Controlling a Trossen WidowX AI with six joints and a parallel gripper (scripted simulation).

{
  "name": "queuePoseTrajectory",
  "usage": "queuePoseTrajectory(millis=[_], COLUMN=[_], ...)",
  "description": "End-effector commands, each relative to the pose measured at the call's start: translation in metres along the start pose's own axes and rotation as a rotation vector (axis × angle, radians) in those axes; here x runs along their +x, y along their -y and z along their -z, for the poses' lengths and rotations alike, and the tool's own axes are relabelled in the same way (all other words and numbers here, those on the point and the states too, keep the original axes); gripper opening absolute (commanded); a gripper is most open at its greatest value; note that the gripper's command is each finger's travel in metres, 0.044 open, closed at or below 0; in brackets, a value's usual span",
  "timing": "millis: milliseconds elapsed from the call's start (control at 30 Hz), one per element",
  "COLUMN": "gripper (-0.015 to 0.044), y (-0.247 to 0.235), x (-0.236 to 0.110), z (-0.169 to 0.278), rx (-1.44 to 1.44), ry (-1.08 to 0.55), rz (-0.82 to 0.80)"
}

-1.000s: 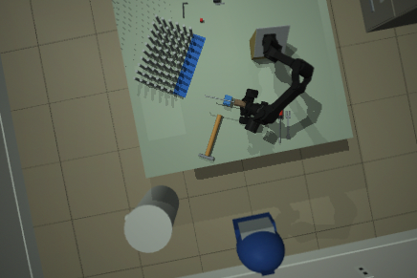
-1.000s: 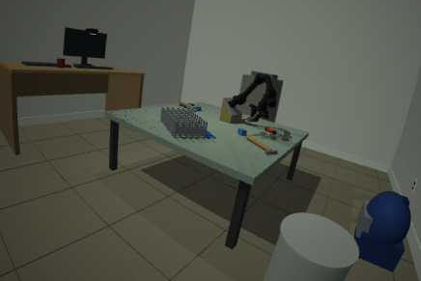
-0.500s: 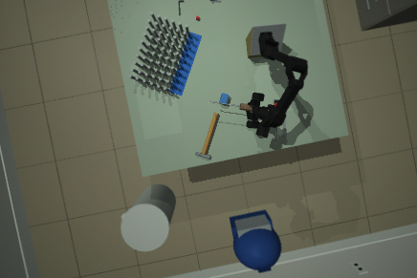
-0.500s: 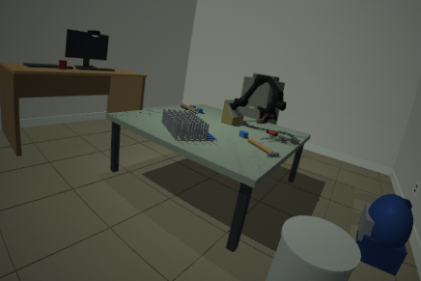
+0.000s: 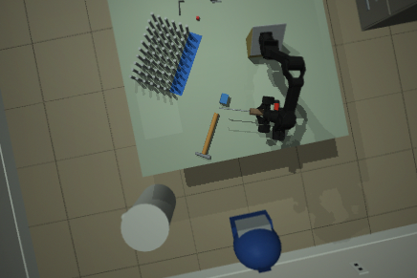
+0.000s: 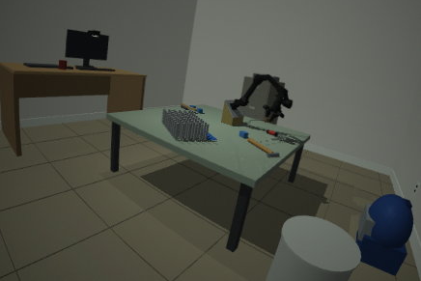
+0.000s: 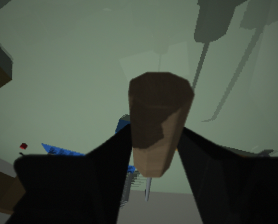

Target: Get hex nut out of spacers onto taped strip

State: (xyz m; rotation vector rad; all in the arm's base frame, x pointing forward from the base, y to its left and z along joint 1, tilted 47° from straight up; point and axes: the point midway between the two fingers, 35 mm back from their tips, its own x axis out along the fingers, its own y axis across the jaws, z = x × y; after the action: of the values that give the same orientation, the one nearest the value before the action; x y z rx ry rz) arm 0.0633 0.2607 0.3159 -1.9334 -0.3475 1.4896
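Note:
My gripper [image 5: 260, 113] [image 6: 273, 113] [image 7: 153, 128] is shut on the brown wooden handle of a thin metal tool [image 5: 255, 111] [image 7: 161, 112]. It is raised above the near right part of the table, well away from the spacers. The tool's thin shaft points left toward the field in the top view; its tip is too small to make out. The metal spacers [image 5: 163, 53] [image 6: 185, 126] stand in a dense block. The blue taped strip [image 5: 195, 41] [image 6: 211, 137] [image 7: 60, 150] runs along their front side. The hex nut cannot be made out in any view.
A blue block [image 5: 224, 98] [image 6: 243, 134] and a hammer [image 5: 210, 134] [image 6: 261, 146] lie left of the gripper. A red-handled tool [image 5: 276, 106] [image 6: 272, 132] lies beneath the arm. A hex key [image 5: 180, 7] and a small red object [image 5: 197, 18] lie beyond the field. A box [image 5: 249, 44] [image 6: 232, 115] stands near the arm's base.

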Motion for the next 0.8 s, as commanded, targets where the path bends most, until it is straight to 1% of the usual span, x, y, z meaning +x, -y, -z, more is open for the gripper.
queuePoseTrajectory(millis=[0, 500, 767], gripper=[0.0, 0.0, 0.0], y=[0.004, 0.01, 0.011], x=[-0.014, -0.059, -0.058], z=[-0.007, -0.037, -0.04], rx=[0.005, 0.009, 0.01], ry=[-0.004, 0.027, 0.03], rz=[0.033, 0.134, 0.139])
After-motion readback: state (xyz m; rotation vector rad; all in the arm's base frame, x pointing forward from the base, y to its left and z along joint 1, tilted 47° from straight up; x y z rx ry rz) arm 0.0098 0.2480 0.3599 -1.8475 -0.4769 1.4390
